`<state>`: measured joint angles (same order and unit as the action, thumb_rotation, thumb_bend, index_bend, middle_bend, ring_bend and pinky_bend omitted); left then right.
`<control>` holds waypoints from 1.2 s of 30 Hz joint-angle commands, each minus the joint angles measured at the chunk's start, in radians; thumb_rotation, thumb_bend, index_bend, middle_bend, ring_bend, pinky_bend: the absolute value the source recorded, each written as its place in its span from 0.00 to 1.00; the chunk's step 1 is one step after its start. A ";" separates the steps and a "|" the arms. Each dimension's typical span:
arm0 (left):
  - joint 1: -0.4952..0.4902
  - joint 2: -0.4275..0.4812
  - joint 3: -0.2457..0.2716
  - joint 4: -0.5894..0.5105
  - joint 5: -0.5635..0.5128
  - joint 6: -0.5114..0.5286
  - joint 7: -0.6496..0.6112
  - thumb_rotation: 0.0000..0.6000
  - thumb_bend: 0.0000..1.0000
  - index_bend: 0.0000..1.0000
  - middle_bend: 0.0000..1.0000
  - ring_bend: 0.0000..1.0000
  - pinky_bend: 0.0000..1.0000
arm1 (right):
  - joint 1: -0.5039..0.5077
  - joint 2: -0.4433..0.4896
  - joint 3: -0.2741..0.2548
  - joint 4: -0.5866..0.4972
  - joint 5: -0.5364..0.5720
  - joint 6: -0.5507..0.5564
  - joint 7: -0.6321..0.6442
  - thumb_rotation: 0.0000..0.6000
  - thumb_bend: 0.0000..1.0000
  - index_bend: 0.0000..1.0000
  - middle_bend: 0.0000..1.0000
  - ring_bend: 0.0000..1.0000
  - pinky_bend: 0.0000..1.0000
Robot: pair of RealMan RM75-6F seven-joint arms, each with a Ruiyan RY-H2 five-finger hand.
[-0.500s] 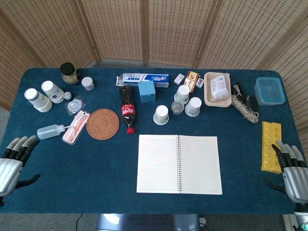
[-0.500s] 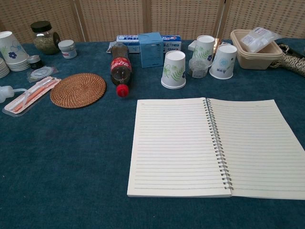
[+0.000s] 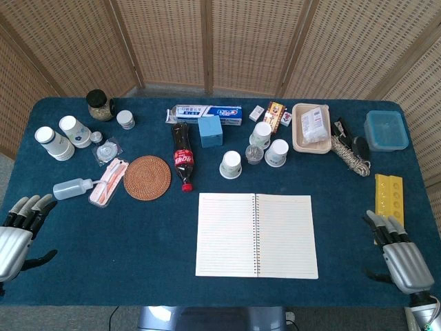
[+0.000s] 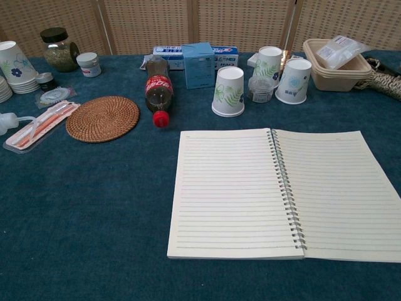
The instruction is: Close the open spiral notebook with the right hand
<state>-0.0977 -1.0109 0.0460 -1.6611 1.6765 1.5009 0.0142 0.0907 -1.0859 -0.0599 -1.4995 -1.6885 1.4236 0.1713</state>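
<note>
The spiral notebook (image 3: 255, 235) lies open and flat on the blue table, both lined pages showing; in the chest view the notebook (image 4: 282, 193) fills the lower right. My right hand (image 3: 402, 259) hovers at the table's front right corner, well to the right of the notebook, fingers apart and holding nothing. At the front left corner my left hand (image 3: 17, 234) is also empty with fingers spread. Neither hand shows in the chest view.
A yellow tray (image 3: 388, 208) lies just behind my right hand. Paper cups (image 3: 231, 164), a cola bottle (image 3: 182, 156), a woven coaster (image 3: 147, 177), a toothpaste box (image 3: 206, 114), a beige food tray (image 3: 311, 128), rope (image 3: 350, 158) and a blue container (image 3: 386, 129) stand behind the notebook.
My right hand has shifted left and slightly toward the notebook. The notebook and left hand are as before.
</note>
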 commanded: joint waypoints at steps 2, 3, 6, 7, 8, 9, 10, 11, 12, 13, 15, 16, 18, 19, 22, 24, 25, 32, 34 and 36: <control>0.002 0.006 0.003 -0.005 0.006 0.004 -0.002 1.00 0.07 0.00 0.00 0.00 0.04 | 0.051 0.032 -0.037 -0.037 -0.064 -0.055 0.058 0.96 0.00 0.00 0.01 0.00 0.00; 0.003 0.006 0.006 -0.005 0.008 0.004 -0.006 1.00 0.07 0.00 0.00 0.00 0.04 | 0.067 0.033 -0.041 -0.044 -0.078 -0.072 0.063 0.95 0.00 0.00 0.02 0.00 0.00; 0.004 0.006 0.012 -0.003 0.015 0.004 -0.015 1.00 0.07 0.00 0.00 0.00 0.04 | 0.101 0.028 -0.041 -0.058 -0.096 -0.107 0.070 0.93 0.00 0.00 0.03 0.00 0.00; 0.006 0.005 0.013 -0.001 0.016 0.006 -0.013 1.00 0.07 0.00 0.00 0.00 0.04 | 0.113 0.026 -0.041 -0.064 -0.097 -0.122 0.072 0.92 0.00 0.00 0.03 0.00 0.00; 0.007 0.003 0.013 0.000 0.017 0.008 -0.012 1.00 0.07 0.00 0.00 0.00 0.04 | 0.125 0.025 -0.040 -0.070 -0.096 -0.139 0.076 0.91 0.00 0.00 0.03 0.00 0.00; 0.008 0.003 0.014 -0.001 0.018 0.009 -0.012 1.00 0.07 0.00 0.00 0.00 0.04 | 0.141 0.024 -0.039 -0.080 -0.094 -0.165 0.080 0.90 0.01 0.00 0.03 0.00 0.00; 0.010 0.003 0.015 -0.001 0.019 0.011 -0.011 1.00 0.07 0.00 0.00 0.00 0.04 | 0.163 0.023 -0.037 -0.093 -0.090 -0.195 0.083 0.89 0.01 0.00 0.03 0.00 0.00; 0.011 0.004 0.015 -0.002 0.018 0.012 -0.008 1.00 0.07 0.00 0.00 0.00 0.04 | 0.176 0.023 -0.034 -0.101 -0.086 -0.215 0.085 0.88 0.01 0.00 0.04 0.00 0.00; 0.012 0.006 0.015 -0.003 0.018 0.014 -0.005 1.00 0.07 0.00 0.00 0.00 0.04 | 0.192 0.022 -0.031 -0.112 -0.078 -0.238 0.085 0.86 0.02 0.00 0.04 0.00 0.00; 0.013 0.008 0.015 -0.004 0.017 0.015 -0.003 1.00 0.07 0.00 0.00 0.00 0.04 | 0.205 0.021 -0.028 -0.121 -0.073 -0.258 0.084 0.84 0.02 0.00 0.05 0.00 0.00; 0.015 0.011 0.015 -0.007 0.014 0.015 0.000 1.00 0.07 0.00 0.00 0.00 0.04 | 0.228 0.016 -0.022 -0.135 -0.062 -0.292 0.078 0.82 0.03 0.00 0.06 0.00 0.02; 0.015 0.014 0.014 -0.008 0.011 0.015 0.003 1.00 0.07 0.00 0.00 0.00 0.04 | 0.243 0.011 -0.018 -0.141 -0.056 -0.314 0.071 0.82 0.03 0.00 0.05 0.00 0.03; 0.015 0.017 0.013 -0.011 0.005 0.011 0.008 1.00 0.07 0.00 0.00 0.00 0.04 | 0.267 0.001 -0.009 -0.151 -0.037 -0.355 0.053 0.82 0.03 0.00 0.05 0.00 0.04; 0.014 0.018 0.012 -0.013 0.002 0.009 0.009 1.00 0.07 0.00 0.00 0.00 0.04 | 0.275 -0.003 -0.006 -0.155 -0.031 -0.368 0.047 0.82 0.03 0.00 0.05 0.00 0.04; 0.013 0.022 0.012 -0.021 -0.002 0.003 0.012 1.00 0.07 0.00 0.00 0.00 0.04 | 0.302 -0.019 0.004 -0.164 -0.007 -0.413 0.026 0.82 0.03 0.00 0.05 0.00 0.05; 0.013 0.024 0.012 -0.027 -0.002 0.002 0.015 1.00 0.07 0.00 0.00 0.00 0.04 | 0.319 -0.032 0.011 -0.169 0.009 -0.441 0.010 0.82 0.03 0.00 0.06 0.02 0.06; 0.013 0.025 0.012 -0.029 -0.002 0.001 0.016 1.00 0.07 0.00 0.00 0.00 0.04 | 0.326 -0.037 0.013 -0.171 0.016 -0.452 0.004 0.82 0.03 0.00 0.06 0.03 0.06; 0.010 0.032 0.010 -0.050 -0.013 -0.012 0.034 1.00 0.07 0.00 0.00 0.00 0.04 | 0.395 -0.083 0.039 -0.184 0.070 -0.551 -0.054 0.82 0.04 0.00 0.07 0.04 0.07; 0.008 0.031 0.010 -0.052 -0.017 -0.018 0.036 1.00 0.07 0.00 0.00 0.00 0.04 | 0.414 -0.099 0.050 -0.181 0.096 -0.582 -0.062 0.82 0.04 0.00 0.07 0.04 0.07; 0.006 0.030 0.011 -0.055 -0.019 -0.024 0.035 1.00 0.07 0.00 0.00 0.00 0.04 | 0.433 -0.114 0.060 -0.176 0.135 -0.618 -0.068 0.82 0.05 0.00 0.08 0.04 0.07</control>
<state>-0.0906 -0.9801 0.0564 -1.7146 1.6585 1.4785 0.0494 0.5062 -1.1834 -0.0117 -1.6789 -1.5821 0.8332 0.1129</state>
